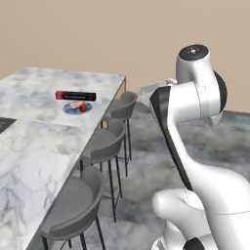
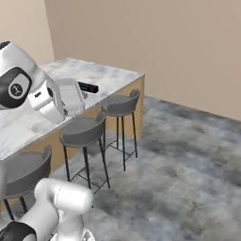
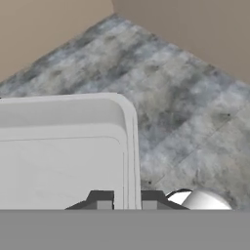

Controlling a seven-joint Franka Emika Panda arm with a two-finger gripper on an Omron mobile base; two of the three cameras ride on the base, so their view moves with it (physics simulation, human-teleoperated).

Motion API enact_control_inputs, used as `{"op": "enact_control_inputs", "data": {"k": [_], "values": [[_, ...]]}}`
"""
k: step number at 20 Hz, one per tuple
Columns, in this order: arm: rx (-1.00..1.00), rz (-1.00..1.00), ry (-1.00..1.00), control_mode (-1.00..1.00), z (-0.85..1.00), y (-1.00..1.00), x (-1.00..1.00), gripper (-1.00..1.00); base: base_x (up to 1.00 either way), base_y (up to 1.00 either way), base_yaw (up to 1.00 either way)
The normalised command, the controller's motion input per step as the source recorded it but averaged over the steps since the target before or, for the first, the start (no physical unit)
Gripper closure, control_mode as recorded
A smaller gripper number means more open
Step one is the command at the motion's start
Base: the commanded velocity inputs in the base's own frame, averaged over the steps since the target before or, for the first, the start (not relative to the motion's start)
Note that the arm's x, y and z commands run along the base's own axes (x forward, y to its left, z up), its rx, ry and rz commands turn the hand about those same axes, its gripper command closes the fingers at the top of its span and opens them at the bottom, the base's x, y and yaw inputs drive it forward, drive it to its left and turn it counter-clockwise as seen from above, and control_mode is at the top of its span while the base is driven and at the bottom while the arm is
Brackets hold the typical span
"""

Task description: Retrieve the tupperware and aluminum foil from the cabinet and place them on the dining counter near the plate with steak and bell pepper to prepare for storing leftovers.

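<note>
Left base view: dining counter point(image 1: 44, 146) runs along the left, its tabletop marbled white-grey. Near the far right corner lies the aluminum foil point(image 1: 75, 95), long axis roughly parallel to the far edge, red ends pointing left and right across the tabletop. Just in front of it, almost touching, sits the plate point(image 1: 77, 108) with steak and pepper. Three stools point(image 1: 105, 144) line the near side edge.

Right of these, the arm holds the tupperware point(image 1: 155, 90) in the air over the floor, well apart from the tabletop's edge; in this view a pale sliver shows behind the upper arm.

Right base view: gripper point(image 2: 70, 112) carries the tupperware point(image 2: 71, 96) tilted up on edge, long axis running away from the hand toward the foil box.

Hand view: jaws clenched on the container's rim wall, one fingertip point(image 3: 101, 199) inside, one outside; the tray stretches left and up from the grip.

Judgement: carry step, foil already delivered. Done well, the hand levels the tray before lowering, clears the stool backs, and sets it on bare tabletop beside the plate, not on the foil. A rim pinch is light; slow swings would guard against slip.
</note>
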Motion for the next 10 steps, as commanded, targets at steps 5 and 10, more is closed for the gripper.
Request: {"op": "enact_control_inputs", "data": {"k": [5, 10], "values": [[0.00, 0.00, 0.00, 1.00, 0.00, 0.00, 0.00, 1.00, 0.86, -0.33, 0.51], [0.00, 0.00, 0.00, 1.00, 0.00, 0.00, 0.00, 1.00, 0.90, -0.46, 0.50]]}}
